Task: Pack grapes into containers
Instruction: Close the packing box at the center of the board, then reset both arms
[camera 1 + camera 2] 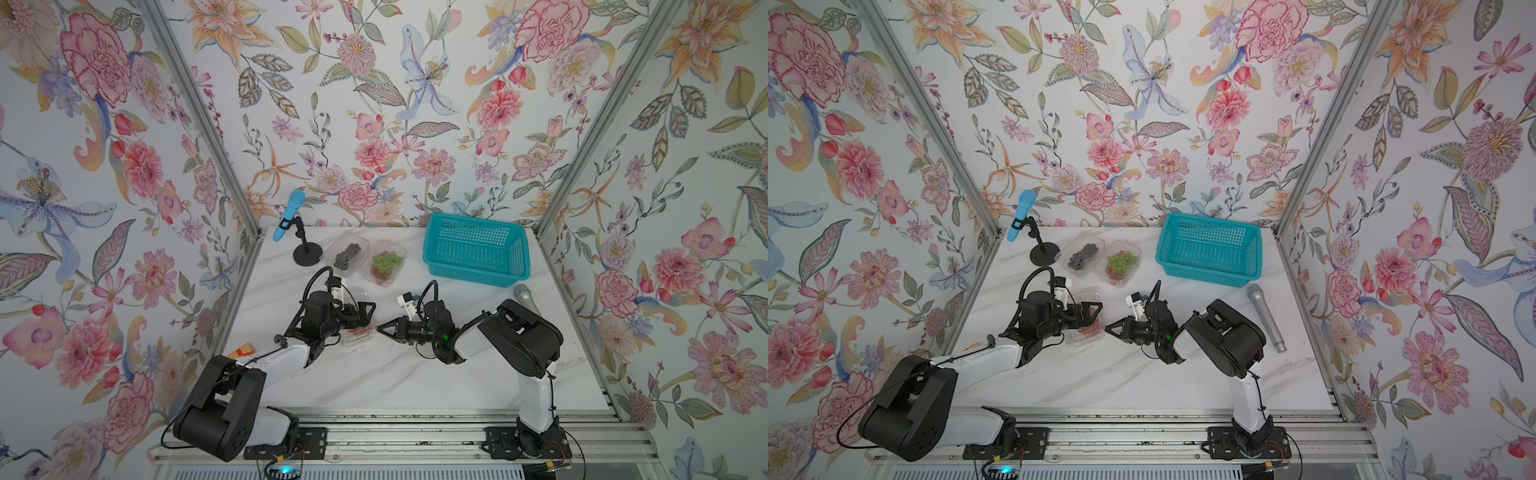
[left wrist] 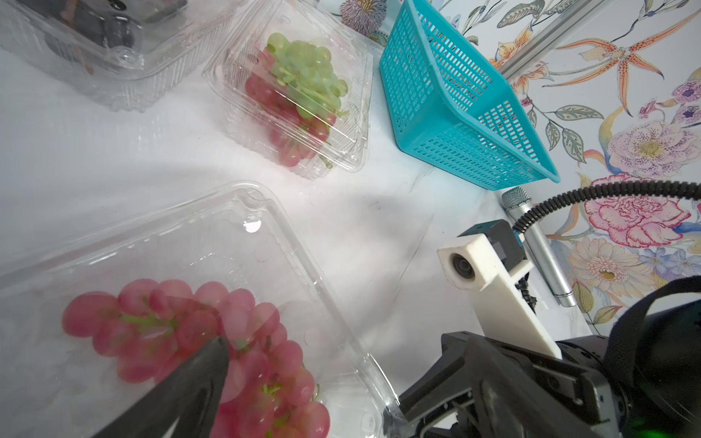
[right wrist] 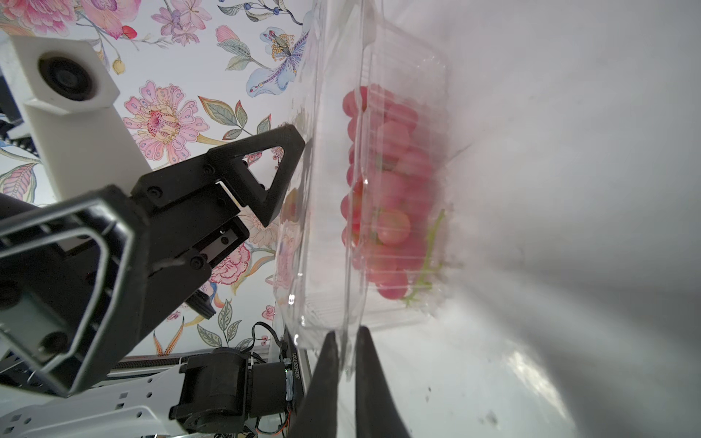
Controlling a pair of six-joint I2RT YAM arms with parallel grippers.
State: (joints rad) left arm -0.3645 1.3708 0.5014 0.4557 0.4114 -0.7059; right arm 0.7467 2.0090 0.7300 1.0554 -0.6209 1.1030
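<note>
A clear container near the table's middle holds a bunch of red-pink grapes, and its lid lies over them. My right gripper is shut on the rim at one corner of this container. My left gripper is open above it. One of its fingers rests on the lid. Its other finger also shows in the left wrist view. Two more containers stand behind, one with dark grapes and one with green and red grapes.
A teal perforated basket stands at the back right. A blue microphone on a black stand is at the back left. A silver microphone lies by the right edge, beside my right arm.
</note>
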